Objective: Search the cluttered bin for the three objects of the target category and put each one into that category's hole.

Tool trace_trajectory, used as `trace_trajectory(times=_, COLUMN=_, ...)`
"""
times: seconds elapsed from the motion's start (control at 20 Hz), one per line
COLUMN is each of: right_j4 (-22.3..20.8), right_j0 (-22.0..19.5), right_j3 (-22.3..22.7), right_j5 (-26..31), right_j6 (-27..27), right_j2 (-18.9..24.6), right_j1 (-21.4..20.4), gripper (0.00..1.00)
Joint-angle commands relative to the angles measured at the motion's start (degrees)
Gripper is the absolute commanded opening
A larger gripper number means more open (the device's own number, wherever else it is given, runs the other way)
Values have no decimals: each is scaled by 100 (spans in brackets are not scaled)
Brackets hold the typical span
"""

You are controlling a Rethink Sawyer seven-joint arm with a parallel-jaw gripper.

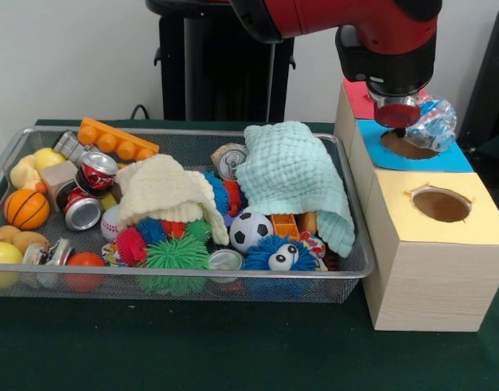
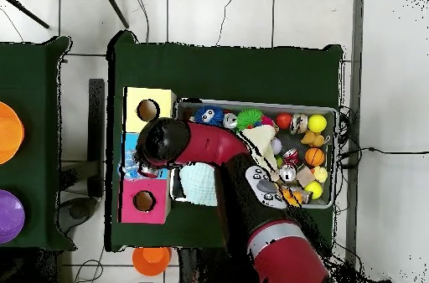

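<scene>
End effector [image 1: 400,114] over blue hole [image 1: 408,147] in wooden box [image 1: 428,261], plastic bottle [image 1: 432,124] at its side; grip state unclear. Wire basket [image 1: 347,273] beside box, crammed with toys.

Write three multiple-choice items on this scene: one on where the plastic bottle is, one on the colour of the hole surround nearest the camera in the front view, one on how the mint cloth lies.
1. Where is the plastic bottle?
A. in the wire basket
B. at the blue-surround hole, beside the gripper
C. on the green table cover

2. What colour surrounds the hole nearest the camera in the front view?
A. yellow
B. red
C. blue

3. How does the mint cloth lie?
A. folded flat on the wooden box
B. hanging from the arm
C. draped over toys in the wire basket

Answers:
1 B, the bottle sits over the blue paper on the wooden box.
2 A, the yellow-surround hole is closest.
3 C, it covers toys at the basket's box end.
</scene>
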Motion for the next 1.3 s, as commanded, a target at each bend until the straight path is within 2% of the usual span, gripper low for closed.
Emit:
trace_trajectory(times=0.05, right_j4=106, right_j0=-119, right_j3=215, right_j5=-32, right_j6=1309, right_j2=79, right_j1=220, gripper=0)
trace_trajectory(times=0.45, right_j4=-159, right_j0=-61, right_j3=102, right_j5=-113, right_j6=1288, right_j2=-130, right_j1=198, gripper=0)
trace_trajectory(times=0.9, right_j4=-266, right_j0=-230, right_j3=269, right_j5=-865, right_j6=1114, right_j2=-24, right_j1=266, gripper=0)
trace_trajectory(times=1.3, right_j4=-492, right_j0=-181, right_j3=147, right_j5=-922, right_j6=1084, right_j2=-230, right_j1=267, gripper=0)
